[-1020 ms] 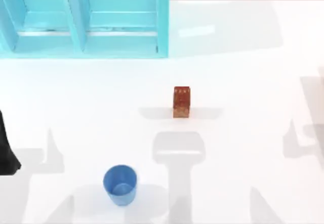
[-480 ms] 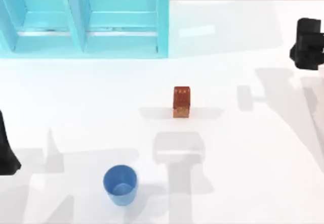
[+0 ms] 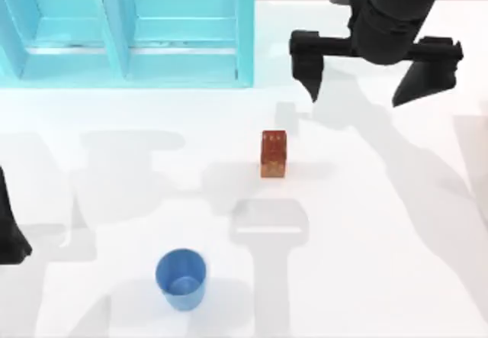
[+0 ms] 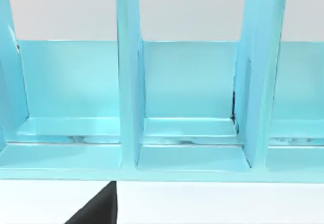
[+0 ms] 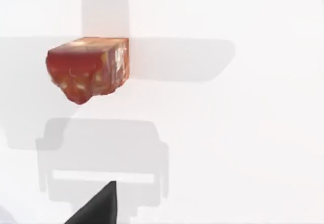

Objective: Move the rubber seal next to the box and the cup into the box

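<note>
Top view has your right pincer (image 3: 376, 78) spread wide above the rubber seal (image 3: 274, 154), nothing gripped, seal and cup (image 3: 181, 278) both unmoved, box (image 3: 245, 29) empty.

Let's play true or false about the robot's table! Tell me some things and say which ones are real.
1. The cup is inside the box. False: it stands on the table, near the front edge.
2. The right gripper is open. True.
3. The rubber seal is held by a gripper. False: it stands alone on the table.
4. The box is blue. True.
5. The left gripper sits at the table's left edge. True.
</note>
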Motion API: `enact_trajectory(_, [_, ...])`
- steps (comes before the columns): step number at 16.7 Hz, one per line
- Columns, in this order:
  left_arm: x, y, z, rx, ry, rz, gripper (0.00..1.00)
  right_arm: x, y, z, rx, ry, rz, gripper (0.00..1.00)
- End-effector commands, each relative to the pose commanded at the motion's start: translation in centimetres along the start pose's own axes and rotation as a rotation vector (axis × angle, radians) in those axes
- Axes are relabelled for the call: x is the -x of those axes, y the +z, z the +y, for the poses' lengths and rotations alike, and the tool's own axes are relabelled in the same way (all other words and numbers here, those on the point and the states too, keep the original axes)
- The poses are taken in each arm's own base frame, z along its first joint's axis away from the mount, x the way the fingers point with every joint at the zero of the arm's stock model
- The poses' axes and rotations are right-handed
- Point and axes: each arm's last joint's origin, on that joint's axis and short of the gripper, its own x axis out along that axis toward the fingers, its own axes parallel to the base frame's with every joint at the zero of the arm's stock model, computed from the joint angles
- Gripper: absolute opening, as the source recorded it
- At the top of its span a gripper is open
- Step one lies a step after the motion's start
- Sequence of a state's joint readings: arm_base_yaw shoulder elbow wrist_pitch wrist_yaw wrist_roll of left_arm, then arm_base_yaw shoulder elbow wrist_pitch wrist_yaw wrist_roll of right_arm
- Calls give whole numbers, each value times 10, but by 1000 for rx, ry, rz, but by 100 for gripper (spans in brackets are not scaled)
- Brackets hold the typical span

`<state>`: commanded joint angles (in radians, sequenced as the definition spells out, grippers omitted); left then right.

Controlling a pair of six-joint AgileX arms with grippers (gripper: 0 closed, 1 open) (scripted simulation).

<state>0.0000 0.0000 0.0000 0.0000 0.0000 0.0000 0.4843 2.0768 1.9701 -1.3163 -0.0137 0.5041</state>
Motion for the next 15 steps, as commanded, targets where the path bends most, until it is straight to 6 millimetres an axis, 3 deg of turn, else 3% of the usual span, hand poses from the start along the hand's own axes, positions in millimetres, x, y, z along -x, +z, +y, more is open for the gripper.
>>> enact_trajectory(4, [0, 0, 0, 0, 0, 0, 100, -42, 21, 48, 0, -60, 101, 100])
enact_trajectory(7, [0, 0, 0, 0, 0, 0, 100, -62, 25, 72, 0, -79, 123, 100])
enact_trajectory(11, [0, 0, 0, 0, 0, 0, 100, -75, 25, 88, -1, -85, 123, 100])
enact_trajectory(15, [0, 0, 0, 0, 0, 0, 100, -77, 25, 90, -1, -85, 122, 100])
